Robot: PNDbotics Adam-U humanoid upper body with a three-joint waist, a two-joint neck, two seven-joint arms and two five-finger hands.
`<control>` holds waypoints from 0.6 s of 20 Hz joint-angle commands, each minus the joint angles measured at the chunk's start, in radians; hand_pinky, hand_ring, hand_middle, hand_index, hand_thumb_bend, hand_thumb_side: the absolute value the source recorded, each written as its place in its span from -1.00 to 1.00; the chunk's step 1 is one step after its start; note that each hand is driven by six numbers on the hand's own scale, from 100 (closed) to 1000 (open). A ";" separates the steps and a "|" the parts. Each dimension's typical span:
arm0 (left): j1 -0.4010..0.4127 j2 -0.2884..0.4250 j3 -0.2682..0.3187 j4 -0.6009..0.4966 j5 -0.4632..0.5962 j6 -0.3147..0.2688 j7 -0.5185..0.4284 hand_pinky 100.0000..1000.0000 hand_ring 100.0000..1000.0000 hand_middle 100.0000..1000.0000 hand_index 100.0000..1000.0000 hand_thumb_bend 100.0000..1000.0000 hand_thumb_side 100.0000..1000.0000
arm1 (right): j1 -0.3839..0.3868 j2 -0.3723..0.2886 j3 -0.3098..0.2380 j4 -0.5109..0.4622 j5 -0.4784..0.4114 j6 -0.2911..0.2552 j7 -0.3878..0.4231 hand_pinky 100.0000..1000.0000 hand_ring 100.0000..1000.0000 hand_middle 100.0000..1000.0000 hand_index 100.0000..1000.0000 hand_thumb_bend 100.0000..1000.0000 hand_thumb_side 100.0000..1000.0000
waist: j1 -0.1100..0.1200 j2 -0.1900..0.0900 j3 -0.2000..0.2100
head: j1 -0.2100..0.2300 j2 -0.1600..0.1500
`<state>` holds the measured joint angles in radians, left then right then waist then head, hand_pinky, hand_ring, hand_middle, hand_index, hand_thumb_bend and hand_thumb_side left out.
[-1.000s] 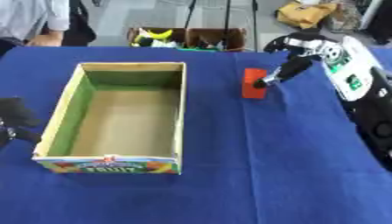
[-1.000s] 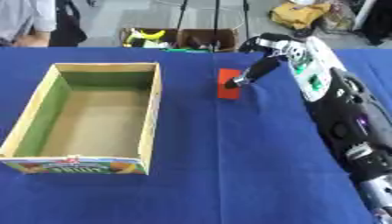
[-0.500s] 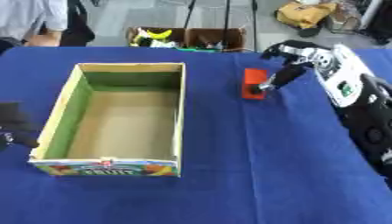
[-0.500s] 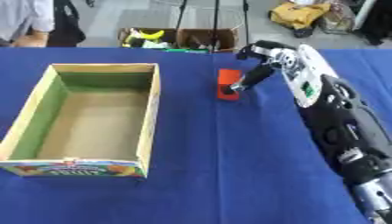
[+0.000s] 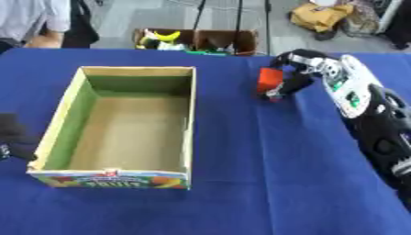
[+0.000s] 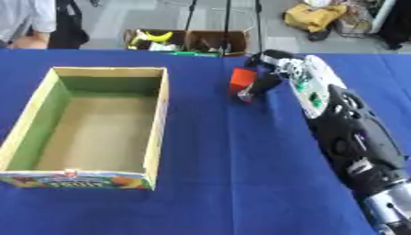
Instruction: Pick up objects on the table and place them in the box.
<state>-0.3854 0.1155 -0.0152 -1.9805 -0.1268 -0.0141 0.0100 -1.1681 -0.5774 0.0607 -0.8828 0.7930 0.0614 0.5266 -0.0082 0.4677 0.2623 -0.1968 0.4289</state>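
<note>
A small red block (image 5: pixel 269 79) rests on the blue table (image 5: pixel 265 174), right of the box. My right hand (image 5: pixel 294 76) comes in from the right and is open at it, fingers curled over its top and right side. The open cardboard box (image 5: pixel 189 114) stands left of centre; it has green inner walls, a fruit print on its front, and nothing inside. My left hand (image 5: pixel 13 137) shows as a dark shape at the left edge beside the box, holding nothing that I can see.
Beyond the table's far edge a brown crate (image 5: pixel 201 40) on the floor holds yellow and green items. A yellow bag (image 5: pixel 317 16) lies further back. My right forearm (image 6: pixel 345 133) lies along the table's right side.
My right hand has come down to the red block on the cloth. The box stays put.
</note>
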 commanded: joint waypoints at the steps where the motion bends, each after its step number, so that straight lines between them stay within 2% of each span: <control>1: -0.010 0.021 -0.002 -0.020 0.004 -0.001 -0.004 -0.14 0.09 0.06 0.41 -1.00 1.00 | -0.018 -0.008 -0.007 -0.005 -0.019 0.000 -0.022 0.63 1.00 0.61 0.70 -0.51 -0.26 | 0.003 -0.019 0.003 | -0.003 -0.013; 2: -0.010 0.021 -0.001 -0.020 0.004 -0.001 -0.004 -0.14 0.09 0.06 0.41 -1.00 1.00 | -0.018 -0.007 -0.009 -0.006 -0.028 0.002 -0.030 0.63 1.00 0.59 0.68 -0.57 -0.27 | 0.004 -0.018 0.002 | -0.003 -0.012; 5: -0.010 0.021 -0.001 -0.020 0.004 0.000 -0.004 -0.14 0.09 0.06 0.41 -1.00 1.00 | -0.019 -0.008 -0.012 -0.012 -0.055 0.011 -0.061 0.62 0.97 0.34 0.45 -0.99 -0.34 | 0.005 -0.018 -0.001 | 0.001 -0.008; 8: -0.010 0.020 -0.002 -0.020 0.005 0.000 -0.006 -0.14 0.09 0.06 0.41 -1.00 1.00 | -0.020 -0.008 -0.010 -0.016 -0.069 0.027 -0.095 0.61 0.94 0.20 0.33 -1.00 -0.39 | 0.004 -0.019 -0.003 | 0.003 -0.006; 12: -0.009 0.020 -0.002 -0.020 0.004 0.001 -0.008 -0.14 0.09 0.06 0.41 -1.00 1.00 | -0.022 -0.006 -0.008 -0.017 -0.082 0.051 -0.128 0.58 0.89 0.05 0.19 -1.00 -0.56 | 0.005 -0.021 -0.003 | 0.005 -0.004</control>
<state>-0.3866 0.1155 -0.0153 -1.9805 -0.1239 -0.0125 0.0050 -1.1690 -0.5675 0.0562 -0.8827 0.7232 0.1059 0.4126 -0.0053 0.4714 0.2596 -0.1949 0.4292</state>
